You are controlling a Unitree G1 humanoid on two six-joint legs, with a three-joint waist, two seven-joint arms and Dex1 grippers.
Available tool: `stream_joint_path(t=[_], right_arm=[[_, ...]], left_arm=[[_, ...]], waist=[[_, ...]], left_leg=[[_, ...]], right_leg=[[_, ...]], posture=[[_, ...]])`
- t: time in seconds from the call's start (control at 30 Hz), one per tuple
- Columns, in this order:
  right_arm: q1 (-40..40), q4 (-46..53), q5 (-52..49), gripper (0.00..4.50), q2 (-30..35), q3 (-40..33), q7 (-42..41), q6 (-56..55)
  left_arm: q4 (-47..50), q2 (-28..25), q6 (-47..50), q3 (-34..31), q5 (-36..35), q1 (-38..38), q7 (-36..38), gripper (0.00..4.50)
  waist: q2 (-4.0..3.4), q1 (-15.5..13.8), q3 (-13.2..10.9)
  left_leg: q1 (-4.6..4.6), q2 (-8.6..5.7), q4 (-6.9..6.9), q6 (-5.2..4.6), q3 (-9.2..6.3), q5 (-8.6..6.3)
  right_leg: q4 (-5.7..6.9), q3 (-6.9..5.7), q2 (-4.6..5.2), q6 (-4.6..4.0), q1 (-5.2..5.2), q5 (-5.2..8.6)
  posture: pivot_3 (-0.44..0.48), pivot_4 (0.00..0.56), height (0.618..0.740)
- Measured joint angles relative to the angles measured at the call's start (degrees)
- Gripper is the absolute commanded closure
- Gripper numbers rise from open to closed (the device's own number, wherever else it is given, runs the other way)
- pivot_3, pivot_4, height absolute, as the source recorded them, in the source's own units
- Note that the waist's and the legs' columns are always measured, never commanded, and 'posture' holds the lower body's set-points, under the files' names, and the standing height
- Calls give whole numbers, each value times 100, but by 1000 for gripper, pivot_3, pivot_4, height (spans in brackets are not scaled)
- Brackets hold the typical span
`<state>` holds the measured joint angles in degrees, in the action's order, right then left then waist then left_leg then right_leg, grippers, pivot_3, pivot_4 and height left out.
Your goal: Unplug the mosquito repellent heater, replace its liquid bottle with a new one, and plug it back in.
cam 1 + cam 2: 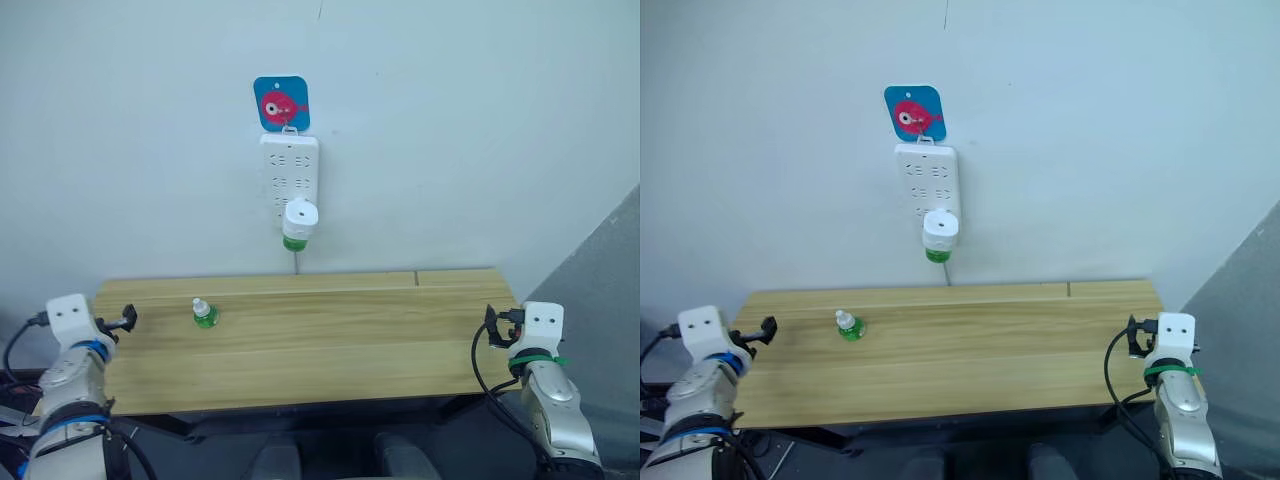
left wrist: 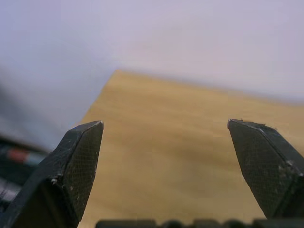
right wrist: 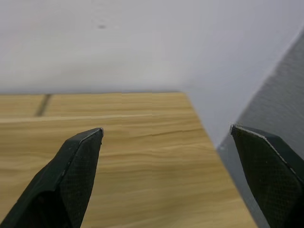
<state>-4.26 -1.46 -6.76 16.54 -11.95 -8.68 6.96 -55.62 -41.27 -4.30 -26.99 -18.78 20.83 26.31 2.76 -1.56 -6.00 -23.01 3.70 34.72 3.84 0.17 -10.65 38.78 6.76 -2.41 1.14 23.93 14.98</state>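
Note:
The white mosquito repellent heater (image 1: 300, 215) is plugged into the lower end of a white power strip (image 1: 289, 172) on the wall, with a green liquid bottle (image 1: 295, 242) screwed in beneath it. A second small green bottle (image 1: 204, 314) with a white cap stands upright on the wooden table (image 1: 330, 340), left of centre. My left gripper (image 1: 128, 320) hovers open at the table's left edge, a short way left of that bottle. My right gripper (image 1: 492, 327) is open at the table's right edge, far from both bottles. Both wrist views show spread fingers (image 2: 76, 166) with nothing between them.
A blue card (image 1: 281, 103) with a pink fish hangs above the power strip. The strip's cord (image 1: 297, 262) drops behind the table's back edge. A grey panel (image 1: 600, 300) rises right of the table.

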Motion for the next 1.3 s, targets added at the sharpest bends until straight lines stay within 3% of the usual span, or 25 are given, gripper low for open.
stream_joint_path(t=[0.2,0.37,0.43,0.67,0.9,1.3], right_arm=[[40,1766,-949,27,376,533,-1209,1070],[757,2737,-1542,0,453,953,-1474,2071],[1028,2922,-1670,0,375,1044,-1429,2293],[1218,3071,-1693,0,229,1351,-1198,2750],[1226,3267,-1663,0,121,1525,-1010,2881],[1211,3303,-1652,0,105,1517,-830,3008]], left_arm=[[1763,-617,965,426,-489,645,2029,0],[2545,-212,1659,1451,-483,1813,2916,1225],[2655,23,1765,1812,-432,2125,3105,1225],[1659,441,1367,2288,48,2909,3447,1225],[330,674,630,2332,480,3608,3598,1225],[-910,1129,-185,2441,1025,4284,4069,1225]], waist=[[-24,-73,-66],[-30,-181,-74],[-29,-175,-74],[-29,-102,-76],[-33,-128,-91],[-42,-113,-177]], left_leg=[[-9,-14,0,-1,5,0],[-45,-18,15,-1,-10,0],[-52,-16,14,-4,-11,-1],[-78,-3,15,-42,-39,-24],[-97,-5,19,-44,-95,-25],[-99,-7,25,-44,-140,-25]], right_leg=[[-4,-8,20,2,0,7],[-2,-20,-8,3,20,6],[-4,-20,-13,6,23,8],[16,-32,-42,25,48,18],[13,-85,-41,14,41,29],[19,-126,-42,3,24,35]], posture=[[288,112,740],[260,109,740],[246,110,740],[214,117,740],[193,132,740],[161,155,740]])
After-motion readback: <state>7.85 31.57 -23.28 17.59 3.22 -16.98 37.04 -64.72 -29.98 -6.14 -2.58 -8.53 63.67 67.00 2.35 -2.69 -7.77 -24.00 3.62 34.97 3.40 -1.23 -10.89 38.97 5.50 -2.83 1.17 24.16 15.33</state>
